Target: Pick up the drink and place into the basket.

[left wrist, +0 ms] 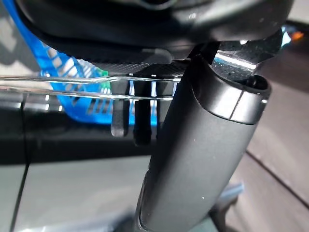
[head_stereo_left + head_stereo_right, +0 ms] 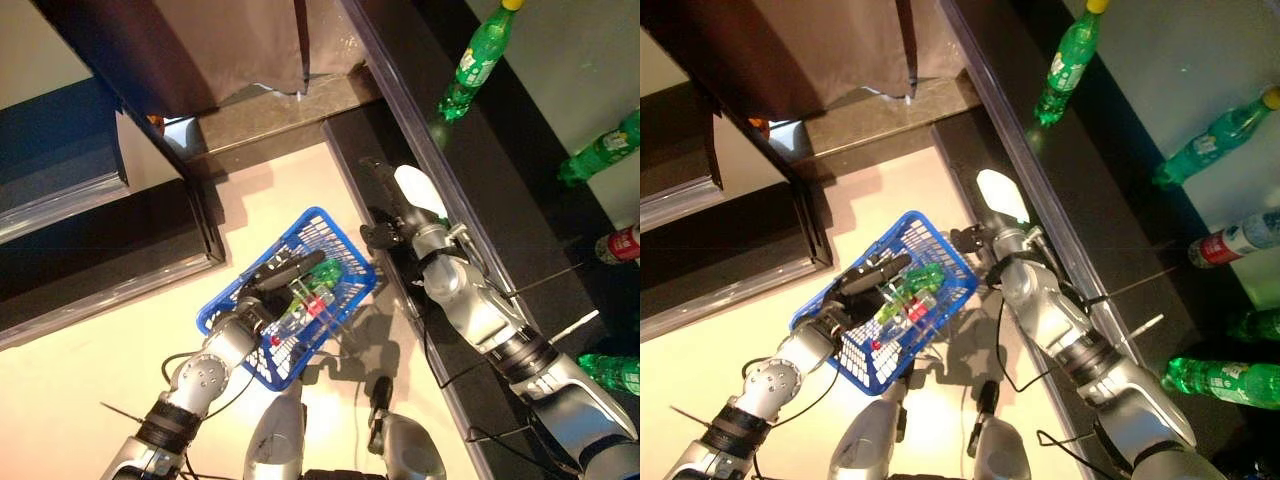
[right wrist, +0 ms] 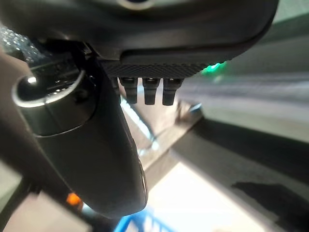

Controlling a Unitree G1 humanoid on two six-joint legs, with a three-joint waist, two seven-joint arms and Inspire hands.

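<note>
1. We see the blue basket (image 2: pixel 262 368) hanging from the left hand (image 2: pixel 272 284), fingers curled around its handle.
2. Inside lies a green drink bottle (image 2: pixel 318 292).
3. The right hand (image 2: pixel 405 215) is released, empty, right of the basket.
</note>
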